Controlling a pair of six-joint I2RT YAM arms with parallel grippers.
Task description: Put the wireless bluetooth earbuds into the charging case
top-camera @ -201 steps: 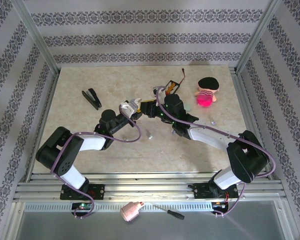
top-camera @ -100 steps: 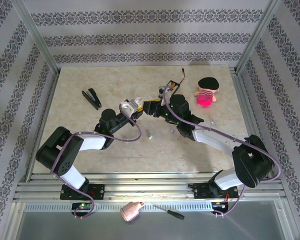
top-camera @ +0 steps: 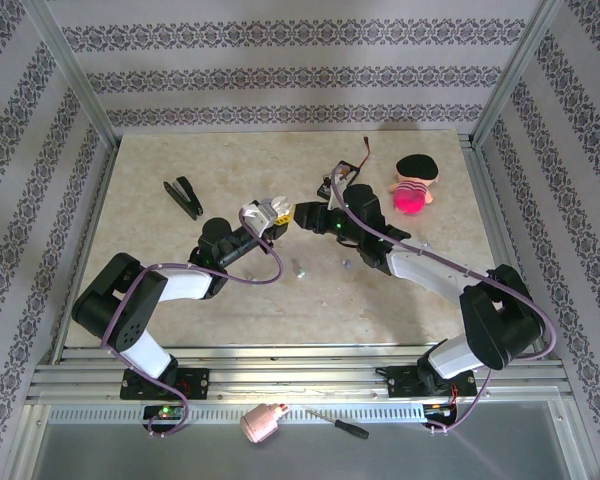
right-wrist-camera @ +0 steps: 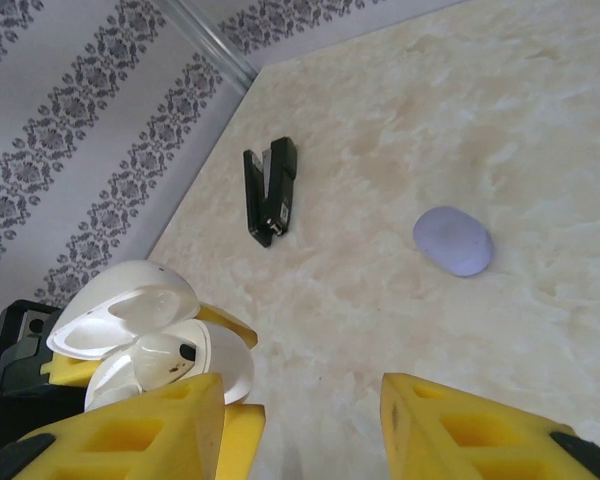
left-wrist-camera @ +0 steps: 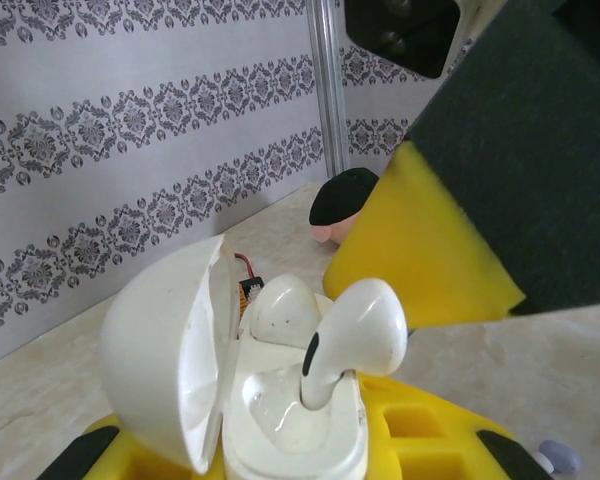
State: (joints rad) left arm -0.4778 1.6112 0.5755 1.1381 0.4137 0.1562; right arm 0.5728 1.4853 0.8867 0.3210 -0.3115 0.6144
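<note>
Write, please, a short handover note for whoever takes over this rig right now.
Grippers: the left gripper is shut on the open white charging case, holding it off the table. The right gripper is open and empty, close beside the case.
Done: the first earbud sits in the far well.
Left: the second earbud stands stem-down in the near well, its head apparently proud; it probably needs pressing home.
Also: a lavender oval piece lies loose on the table.

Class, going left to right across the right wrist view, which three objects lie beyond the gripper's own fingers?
open white charging case → black stapler → lavender oval shell
</note>
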